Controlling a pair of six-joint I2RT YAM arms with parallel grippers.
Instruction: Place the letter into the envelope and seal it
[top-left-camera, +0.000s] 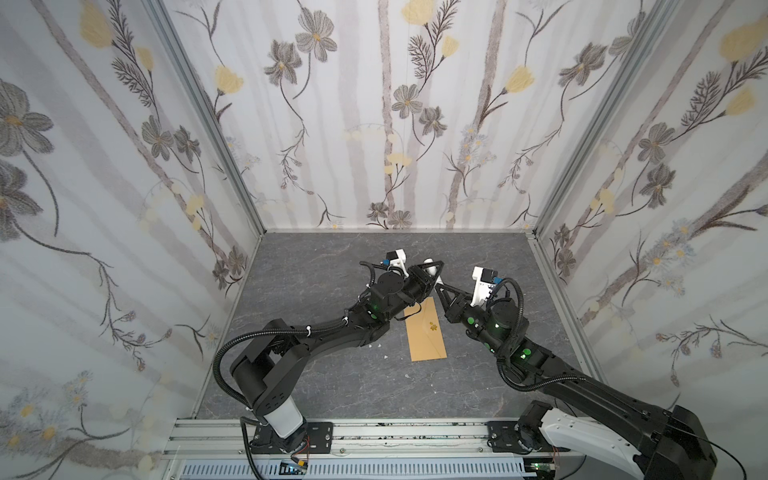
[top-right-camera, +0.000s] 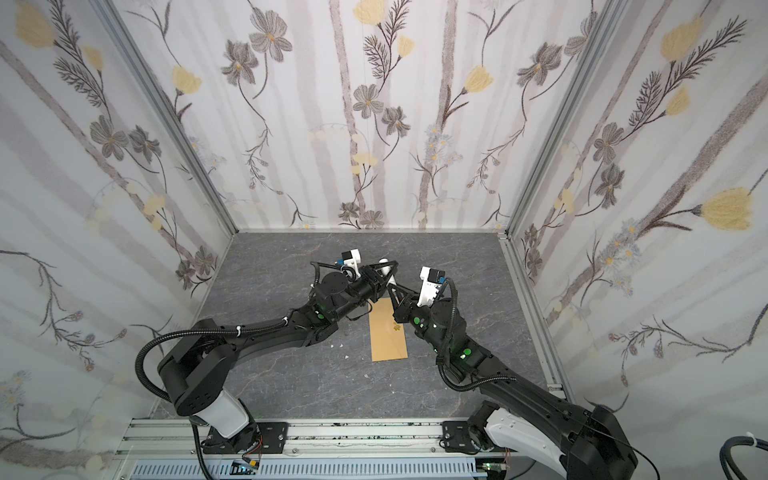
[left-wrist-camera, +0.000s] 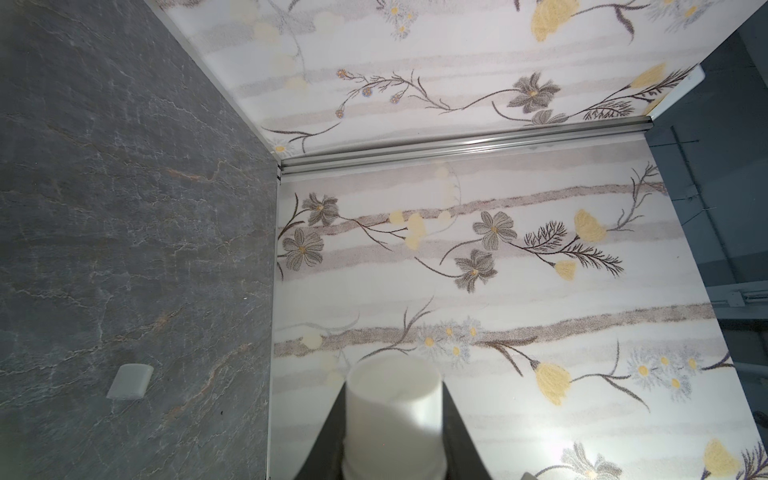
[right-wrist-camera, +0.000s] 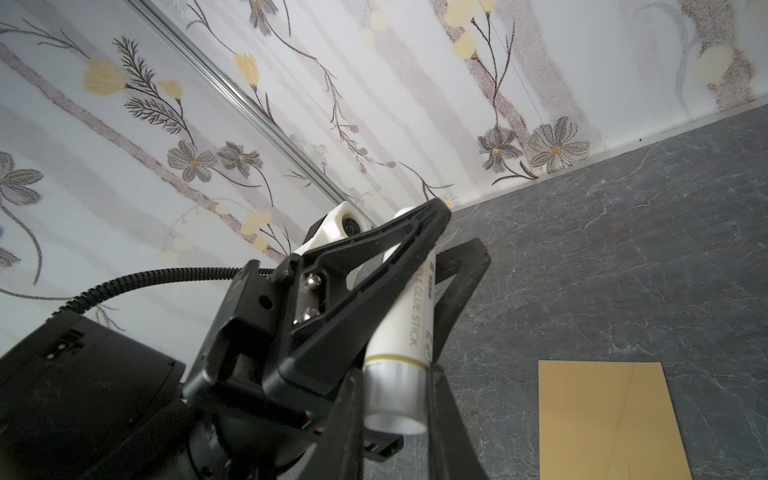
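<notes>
- Two grippers are seen close together above the far end of the envelope (top-left-camera: 428, 336) in both top views.
- Left gripper (top-left-camera: 431, 268): clamped on the body of a white glue stick (right-wrist-camera: 409, 316), which is held tilted and clear of the table (top-left-camera: 332, 395).
- Right gripper (top-left-camera: 437, 286): its fingers (right-wrist-camera: 351, 415) are set against both sides of the stick's end past the gold band. No gap is seen there in the right wrist view, so it is taken as gripped.
- Envelope: brown, laid flat on the grey table between the two arms, with its long side running away from the front rail. Its far end is covered by the grippers in both top views.
- Yellow flower sticker (top-left-camera: 433, 327): noted near the middle of the envelope.
- Small white piece (left-wrist-camera: 129, 381): found lying on the table in the left wrist view, well apart from the stick. What it is cannot be told.
- Few white scraps (top-left-camera: 386, 356): scattered on the table near the envelope, on the left arm's side.
</notes>
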